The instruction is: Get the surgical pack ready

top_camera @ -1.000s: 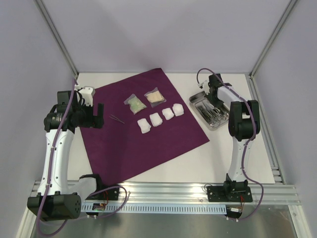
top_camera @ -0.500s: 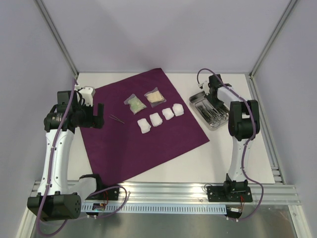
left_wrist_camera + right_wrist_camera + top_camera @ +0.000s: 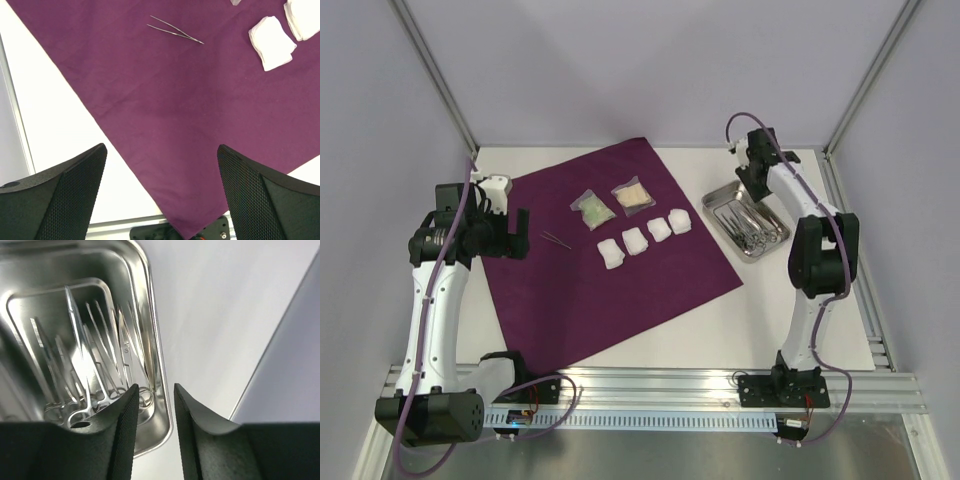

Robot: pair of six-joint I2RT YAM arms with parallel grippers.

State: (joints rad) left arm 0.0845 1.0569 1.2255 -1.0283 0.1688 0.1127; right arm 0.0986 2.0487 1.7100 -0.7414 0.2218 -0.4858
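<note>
- Top view: the right end effector [image 3: 748,176] has pulled back from over the steel tray [image 3: 725,230] to its far side, so the tray now shows whole; judging by that, it let go inside and carries nothing
- Left end effector [image 3: 523,233] hangs unmoved at the left edge of the purple cloth [image 3: 620,300], fingers wide apart
- On the cloth: four gauze pads [image 3: 660,229] in a row, two clear packets [image 3: 590,208], one pair of tweezers [image 3: 557,239]; one tray on the bare tabletop [image 3: 800,320], its instruments [image 3: 748,225] too tangled to count
- Left wrist view: the tweezers [image 3: 175,31] lie well ahead, two pads [image 3: 272,42] in view
- Right wrist view: jaws slightly parted, empty, above the near rim of the tray [image 3: 150,305]
</note>
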